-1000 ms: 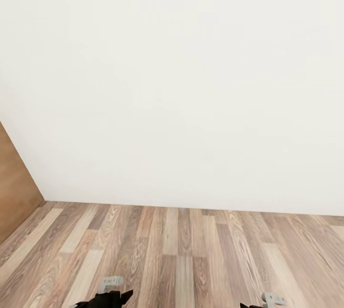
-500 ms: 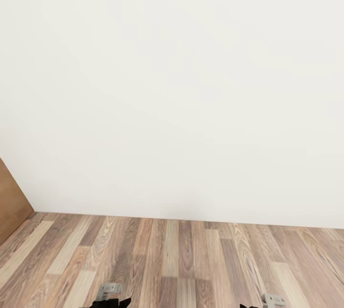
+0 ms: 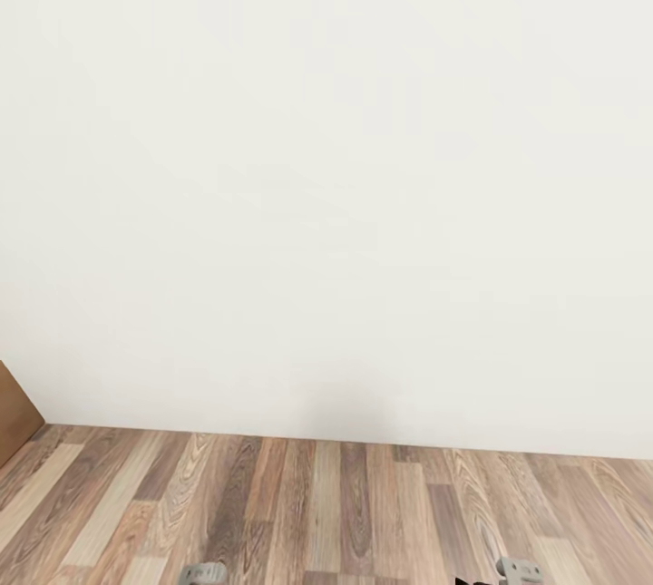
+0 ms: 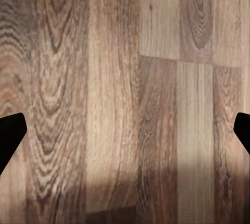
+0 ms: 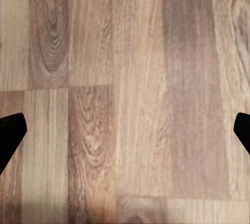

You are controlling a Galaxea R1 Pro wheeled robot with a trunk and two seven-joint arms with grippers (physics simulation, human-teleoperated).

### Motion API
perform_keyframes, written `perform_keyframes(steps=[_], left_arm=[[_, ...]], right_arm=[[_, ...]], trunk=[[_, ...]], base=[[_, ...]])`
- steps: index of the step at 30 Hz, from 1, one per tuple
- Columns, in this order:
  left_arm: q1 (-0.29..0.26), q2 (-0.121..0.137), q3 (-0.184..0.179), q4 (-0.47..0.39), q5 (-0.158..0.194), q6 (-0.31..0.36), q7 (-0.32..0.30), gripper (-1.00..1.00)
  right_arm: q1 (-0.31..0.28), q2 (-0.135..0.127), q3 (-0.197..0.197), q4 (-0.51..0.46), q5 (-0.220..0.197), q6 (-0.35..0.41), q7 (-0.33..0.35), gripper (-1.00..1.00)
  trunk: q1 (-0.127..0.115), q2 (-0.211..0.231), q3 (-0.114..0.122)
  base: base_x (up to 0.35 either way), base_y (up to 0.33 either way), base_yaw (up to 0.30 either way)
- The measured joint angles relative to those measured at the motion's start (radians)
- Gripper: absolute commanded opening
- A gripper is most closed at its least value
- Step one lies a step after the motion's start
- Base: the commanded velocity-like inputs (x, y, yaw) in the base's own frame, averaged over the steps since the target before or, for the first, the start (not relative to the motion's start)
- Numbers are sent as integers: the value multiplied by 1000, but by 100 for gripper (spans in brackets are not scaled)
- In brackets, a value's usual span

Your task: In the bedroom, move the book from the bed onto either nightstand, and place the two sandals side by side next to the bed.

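Note:
I face a bare white wall [image 3: 326,159] of the bedroom, with wood-plank floor [image 3: 345,512] along its foot. The book, the bed, the nightstand and the sandals are out of view. My left gripper [image 4: 125,135] hangs open over the planks, its dark fingertips [image 4: 10,130] far apart with nothing between them. My right gripper [image 5: 125,135] is open in the same way above the floor, fingertips [image 5: 10,133] spread and empty. Grey parts of the left arm [image 3: 203,575] and the right arm [image 3: 519,571] peek in at the lower edge of the head view.
A sliver of brown wooden door [image 3: 14,417] stands at the far left where the wall meets the floor. The wall is close ahead and blocks the way forward.
The whole head view has shifted: the wall takes up more of it, the floor line sits lower, the door sliver has shrunk, and the arms have sunk toward the lower edge. The camera moved.

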Motion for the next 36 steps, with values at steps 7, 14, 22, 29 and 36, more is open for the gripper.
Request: perform_keyframes(steps=[7,14,22,29,36], left_arm=[[0,0,0,0,0,0,0,100],[0,-1,0,0,0,0,0,100],[0,-1,0,0,0,0,0,100],[0,-2,0,0,0,0,1,100],[0,-2,0,0,0,0,1,100]], right_arm=[[0,0,0,0,0,0,-1,100],[0,0,0,0,0,0,-1,100],[0,0,0,0,1,0,-1,100],[0,0,1,0,1,0,-1,100],[0,0,0,0,2,0,-1,100]], trunk=[[0,0,0],[0,0,0],[0,0,0],[0,0,-1],[0,0,-1]], base=[[54,0,0],[260,0,0],[318,0,-31],[138,0,-216],[17,0,-256]])
